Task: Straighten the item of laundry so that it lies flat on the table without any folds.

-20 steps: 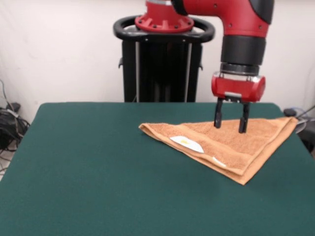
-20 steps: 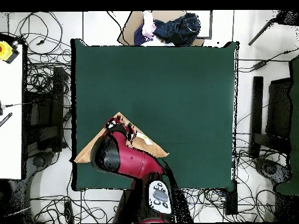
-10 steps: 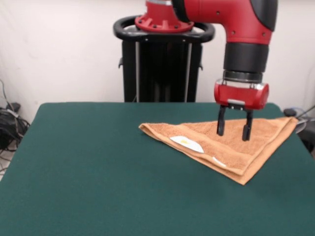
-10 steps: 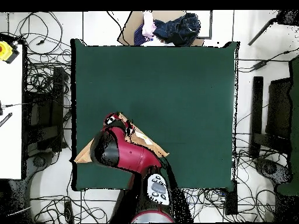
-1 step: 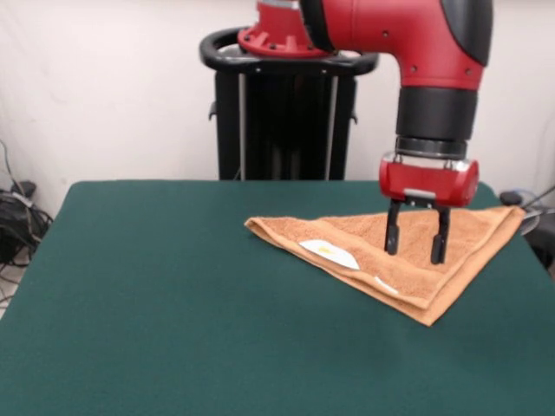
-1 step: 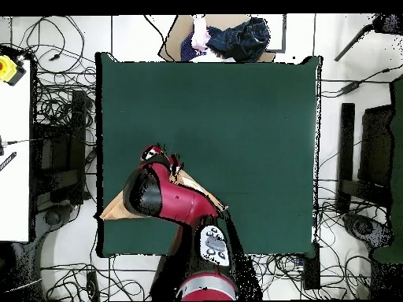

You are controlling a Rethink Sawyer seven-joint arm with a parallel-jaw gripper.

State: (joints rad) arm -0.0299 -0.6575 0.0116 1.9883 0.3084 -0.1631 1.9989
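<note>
Front view: the gripper [image 5: 416, 244], fingers spread and empty, has drifted toward the towel's [image 5: 390, 260] near corner over the past second. The towel remains folded in a triangle near the table's [image 5: 173, 303] edge, nothing grasped, so unfolding has not begun.

The red and black arm [image 5: 434, 52] bends down from above, its wrist slightly tilted. The gripper [image 5: 416, 247] points down at a slant with its two dark jaws parted. Seen from overhead, the arm [image 6: 169, 200] reaches out from the base.
</note>
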